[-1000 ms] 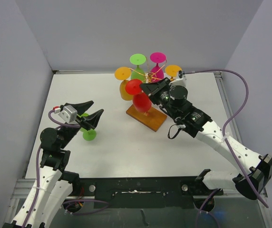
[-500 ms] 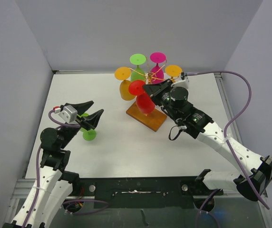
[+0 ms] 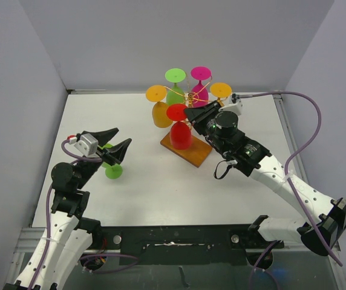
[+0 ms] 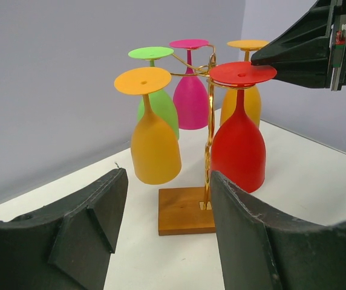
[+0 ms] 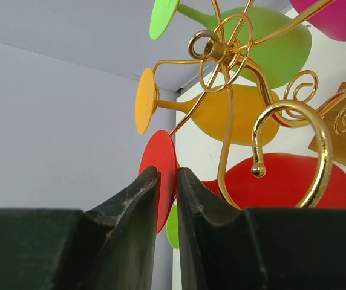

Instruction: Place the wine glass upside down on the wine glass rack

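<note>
**Five glasses on the rack, the red one just being let go**

We see the right gripper [image 5: 164,175] just opening to let go of the red wine glass [image 4: 238,151]. Its two fingers stand slightly apart around the rim of the flat red foot, one on each face of the disc. From there the stem runs away from the jaws through a curled arm of the wine glass rack [image 4: 209,130]. The bowl hangs mouth down beyond the jaws, above the wooden base [image 3: 188,151]. We cannot tell whether the foot already bears on the wire or the jaws carry part of it.

Past the jaws, four more hang the same way: an orange glass [image 4: 155,151], a lime glass [image 4: 151,53], a magenta glass [image 4: 191,99] and a second orange glass [image 4: 247,44].

The left gripper [image 3: 124,135] is spread wide and grasps nothing. A green wine glass [image 3: 114,171] sits on the table [image 3: 149,193] just under and behind its jaws. We cannot make out whether it is upright or on its side.

We judge the red glass light and stiff, with a smooth, slippery skin, and we would treat it as breakable. The foot is the sensible hold, since its flat faces suit the pads and the stem stays free for the wire. Gripped only at the rim, though, the glass could pivot. The thin rack may spring or rock, so letting go calls for a slow, small opening.
</note>
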`<action>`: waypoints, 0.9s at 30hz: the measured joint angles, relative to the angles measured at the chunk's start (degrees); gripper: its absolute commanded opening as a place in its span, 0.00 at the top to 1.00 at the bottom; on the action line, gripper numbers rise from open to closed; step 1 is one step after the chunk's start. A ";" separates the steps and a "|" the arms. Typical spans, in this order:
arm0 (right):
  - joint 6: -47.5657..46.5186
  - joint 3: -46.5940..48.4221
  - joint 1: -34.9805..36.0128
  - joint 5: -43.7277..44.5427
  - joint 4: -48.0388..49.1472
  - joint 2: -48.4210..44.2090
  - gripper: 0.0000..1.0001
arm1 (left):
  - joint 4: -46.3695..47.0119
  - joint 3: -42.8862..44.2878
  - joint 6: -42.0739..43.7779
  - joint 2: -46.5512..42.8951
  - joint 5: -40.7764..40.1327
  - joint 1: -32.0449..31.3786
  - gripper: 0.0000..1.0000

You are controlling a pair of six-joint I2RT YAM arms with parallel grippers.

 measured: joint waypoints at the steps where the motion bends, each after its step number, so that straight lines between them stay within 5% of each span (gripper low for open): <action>1: 0.00 -0.02 0.00 0.13 -0.09 0.00 0.77 | 0.00 0.00 0.00 0.00 -0.15 -0.02 0.45; 11: 0.15 -0.72 -0.02 1.22 -0.42 -1.86 0.54 | -1.05 0.00 0.00 0.68 -3.37 -0.02 0.43; 27: -5.95 -4.85 -1.42 5.60 0.90 -11.78 0.43 | -13.49 5.05 -3.74 4.76 -16.83 -0.02 0.38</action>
